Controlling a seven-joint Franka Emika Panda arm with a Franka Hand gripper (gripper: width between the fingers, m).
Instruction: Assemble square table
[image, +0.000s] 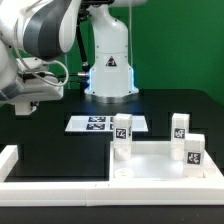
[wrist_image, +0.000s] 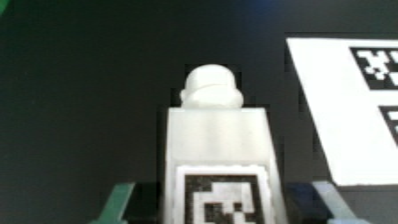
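Starting with the exterior view: the square table slab (image: 150, 163) is seen lying flat on the black table (image: 60, 140), toward the exterior view's right, raised rim up. Three leg blocks are noted standing upright on it. One (image: 122, 131) is at the slab's far corner on the exterior view's left, a second (image: 180, 125) at the far corner on the right, and a third (image: 194, 150) nearer on the right. Each shows a black-and-white tag. The marker board (image: 105, 123) is seen flat on the table just behind the slab, in front of the robot base (image: 108, 62). A white border rail (image: 10, 158) is seen along the near edge and the exterior view's left. The arm (image: 40, 35) is recorded high at the exterior view's left. Its gripper cannot be made out clearly from this side.

Wrist view: a fourth leg block (wrist_image: 219, 150) is seen close up and centred in the gripper (wrist_image: 219, 207). It is pinched between the two fingers (wrist_image: 121, 205), though the contact edges are blurred and dark. A rounded peg (wrist_image: 212, 88) is noted at the block's far end, and its tag (wrist_image: 221, 195) faces the camera. Black table surface is seen beyond it. One corner of the marker board (wrist_image: 347, 100) is visible to the side, apart from the held block.
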